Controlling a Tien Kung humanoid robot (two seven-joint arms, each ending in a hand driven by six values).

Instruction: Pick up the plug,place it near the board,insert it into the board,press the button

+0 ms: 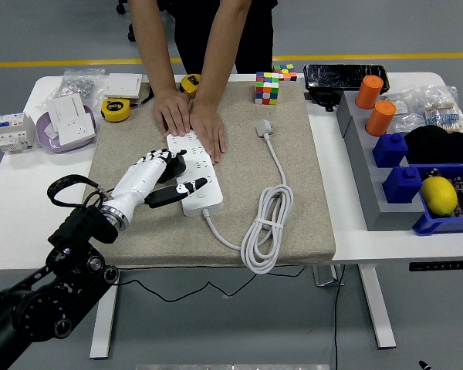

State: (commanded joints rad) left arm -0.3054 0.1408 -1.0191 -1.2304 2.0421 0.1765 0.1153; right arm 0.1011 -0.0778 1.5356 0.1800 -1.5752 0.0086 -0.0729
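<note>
A white power strip (198, 176) lies on the beige mat (293, 162), and a person's two hands (191, 119) press flat on its far end. Its white plug (265, 128) rests on the mat to the right, with the cable coiled (266, 227) near the front edge. My left hand (167, 175) reaches in from the lower left and hovers at the strip's left side. Its fingers are spread and hold nothing, and the thumb reaches over the strip's near part. The right arm is out of view.
A Rubik's cube (268, 88) stands at the mat's far edge. Tape measures (116, 109), sockets in a purple dish (69, 123) and a breaker (14, 131) sit at the left. Grey and blue bins with orange cups (381, 117) and a yellow fruit (440, 195) fill the right.
</note>
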